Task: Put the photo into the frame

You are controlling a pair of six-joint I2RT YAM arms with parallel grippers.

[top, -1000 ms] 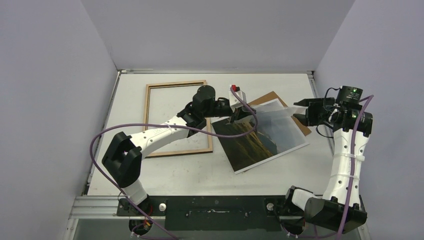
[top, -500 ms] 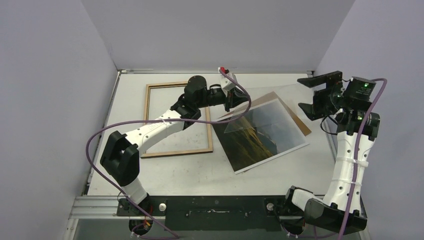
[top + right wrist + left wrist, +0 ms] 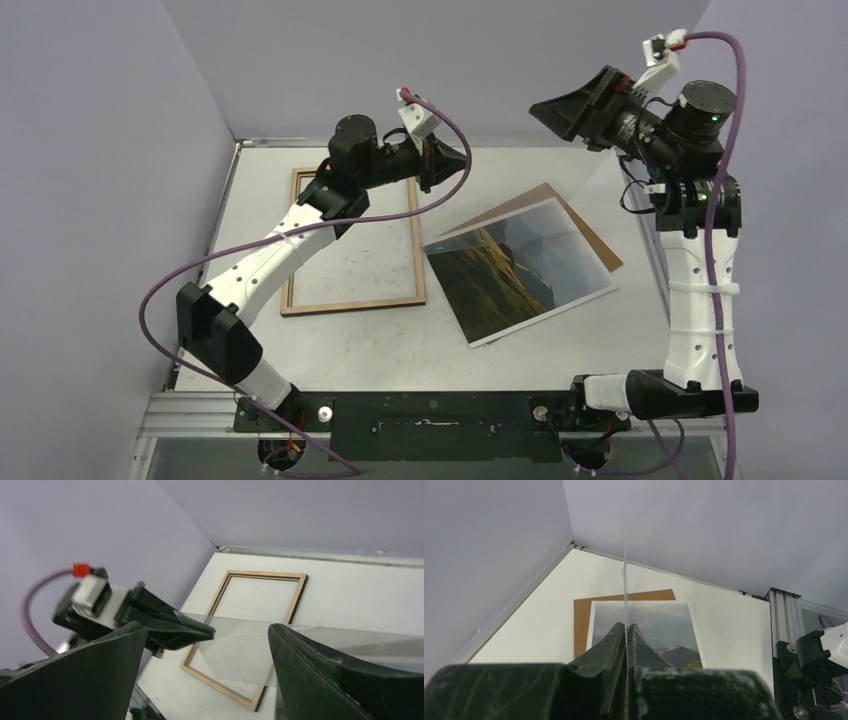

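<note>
Currently the left hand (image 3: pixel 626 630) is clamped on the edge of a clear pane (image 3: pixel 240 650), high above the counter (image 3: pixel 400 345). Its wrist view shows the pane edge-on, running straight out from between the fingertips. The right hand (image 3: pixel 572 103) hangs high too, jaws wide apart and gripping nothing. The pane's far end sits in front of that gap, and I can't tell whether it touches a finger. The photo (image 3: pixel 520 268) lies flat and picture-up on the counter, below and ahead of the left hand and below and to the left of the right hand. It rests on a brown backing board (image 3: pixel 548 192) that pokes out past its far edge. The frame (image 3: pixel 350 305) lies wood side up, below and behind the left hand under that arm, just beside the photo. Its opening looks bare, with the counter showing through. Progress looks early: the photo is not in the frame and neither hand is on it. Likely left to do: pane into the frame, photo face down on it, then the board. The one-edge grip on a thin, slick pane looks risky, as it could sag or slip.
</note>
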